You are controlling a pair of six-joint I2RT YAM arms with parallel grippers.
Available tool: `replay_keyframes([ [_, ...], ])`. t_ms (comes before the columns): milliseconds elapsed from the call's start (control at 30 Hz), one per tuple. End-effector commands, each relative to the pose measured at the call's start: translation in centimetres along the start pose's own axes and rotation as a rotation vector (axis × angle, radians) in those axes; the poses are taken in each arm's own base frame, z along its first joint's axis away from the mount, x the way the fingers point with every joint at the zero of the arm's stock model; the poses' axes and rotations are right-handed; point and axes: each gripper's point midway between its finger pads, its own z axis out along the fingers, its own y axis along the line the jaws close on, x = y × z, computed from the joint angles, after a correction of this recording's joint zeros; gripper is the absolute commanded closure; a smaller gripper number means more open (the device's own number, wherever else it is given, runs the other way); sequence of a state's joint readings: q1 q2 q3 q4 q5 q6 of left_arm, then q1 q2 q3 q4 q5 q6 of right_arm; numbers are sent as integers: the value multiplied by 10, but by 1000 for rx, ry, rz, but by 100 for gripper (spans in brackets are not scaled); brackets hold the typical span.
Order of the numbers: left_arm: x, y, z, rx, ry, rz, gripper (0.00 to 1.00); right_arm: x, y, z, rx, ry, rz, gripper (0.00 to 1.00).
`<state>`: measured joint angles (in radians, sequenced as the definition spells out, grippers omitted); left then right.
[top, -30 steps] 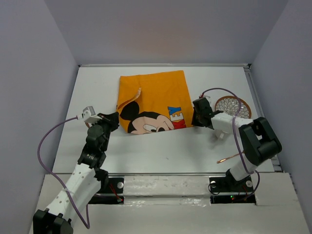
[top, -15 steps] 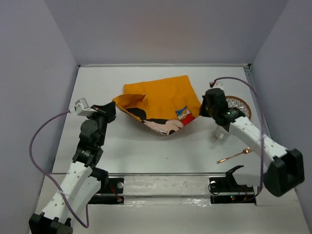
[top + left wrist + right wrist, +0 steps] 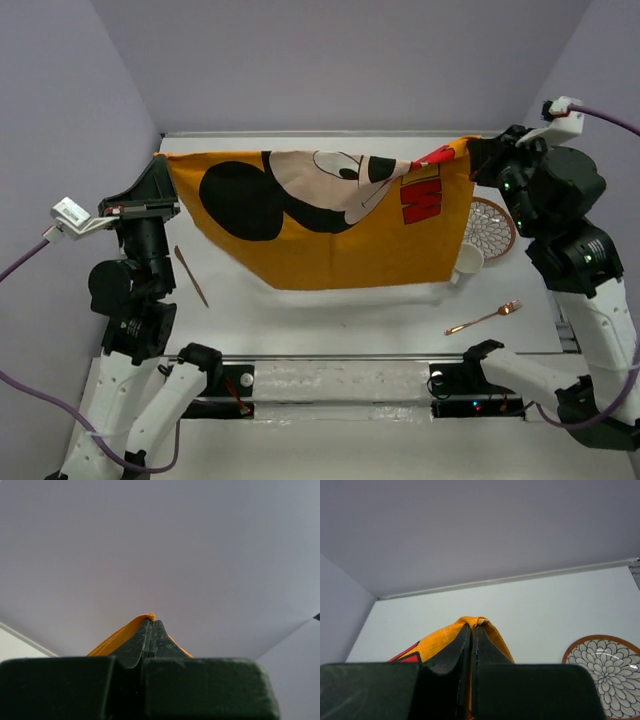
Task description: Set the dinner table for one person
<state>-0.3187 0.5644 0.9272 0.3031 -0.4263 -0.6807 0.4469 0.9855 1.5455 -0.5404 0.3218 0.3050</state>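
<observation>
The orange Mickey Mouse cloth mat (image 3: 320, 225) hangs spread out in the air above the white dinner table (image 3: 330, 320). My left gripper (image 3: 165, 160) is shut on its left top corner, seen as an orange edge (image 3: 120, 635) in the left wrist view. My right gripper (image 3: 473, 150) is shut on its right top corner (image 3: 470, 625). A patterned plate (image 3: 490, 225) lies at the right, a white cup (image 3: 466, 262) in front of it. A copper fork (image 3: 485, 317) lies near the front right. A copper utensil (image 3: 190, 275) lies at the left.
Purple-grey walls close in the table at the back and both sides. The plate also shows in the right wrist view (image 3: 605, 672). The table's metal rim (image 3: 330, 133) runs along the back.
Both arms have risen and moved apart, lifting the cloth off the table and stretching it out wide. The cup and the left utensil have come into sight.
</observation>
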Motion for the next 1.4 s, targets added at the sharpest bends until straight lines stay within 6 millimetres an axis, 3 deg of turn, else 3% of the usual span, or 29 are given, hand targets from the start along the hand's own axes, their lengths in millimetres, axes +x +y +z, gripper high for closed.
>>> replay_keyframes([
  [0, 14, 27, 14, -94, -27, 46, 100, 40, -9, 41, 78, 133, -106, 100],
  [133, 38, 47, 25, -143, 0, 81, 100, 47, -6, 73, 69, 158, -103, 100],
  [267, 49, 53, 45, -143, 17, 106, 100, 52, -14, 110, 59, 192, -88, 100],
  [333, 59, 66, 63, -158, 47, 132, 100, 46, -21, 122, 56, 190, -78, 100],
  [367, 53, 59, 72, -141, 41, 131, 100, 39, -19, 130, 50, 178, -73, 100],
  [433, 65, 68, 88, -143, 96, 133, 100, 28, -22, 135, 50, 164, -72, 100],
  [533, 51, 71, 101, -112, 116, 103, 100, 12, -17, 129, 35, 133, -71, 100],
  [567, 41, 81, 103, -127, 103, 112, 100, 12, -17, 126, 35, 133, -71, 100],
  [633, 42, 82, 96, -107, 137, 103, 100, 26, -21, 116, 36, 159, -55, 100],
  [700, 51, 99, 84, -122, 177, 109, 100, 47, -24, 108, 32, 196, -22, 100],
  [733, 54, 98, 73, -106, 195, 96, 100, 77, -30, 101, 21, 241, -10, 100],
  [767, 69, 121, 59, -145, 232, 91, 100, 95, -33, 96, 12, 269, 0, 100],
  [833, 74, 135, 39, -150, 259, 82, 100, 115, -34, 80, -19, 277, 38, 100],
  [867, 94, 163, 21, -207, 308, 65, 100, 167, -46, 73, -15, 380, 50, 100],
  [933, 109, 179, -1, -223, 350, 34, 100, 201, -51, 62, -29, 440, 75, 100],
  [967, 130, 206, -22, -269, 394, 11, 100, 235, -62, 52, -9, 506, 78, 100],
  [1033, 142, 220, -40, -290, 422, -37, 100, 262, -68, 43, -6, 566, 90, 100],
  [1067, 153, 238, -55, -331, 449, -42, 100, 281, -73, 34, -5, 613, 97, 100],
  [1367, 176, 278, -105, -445, 522, -27, 100, 351, -83, -14, -10, 801, 173, 100],
])
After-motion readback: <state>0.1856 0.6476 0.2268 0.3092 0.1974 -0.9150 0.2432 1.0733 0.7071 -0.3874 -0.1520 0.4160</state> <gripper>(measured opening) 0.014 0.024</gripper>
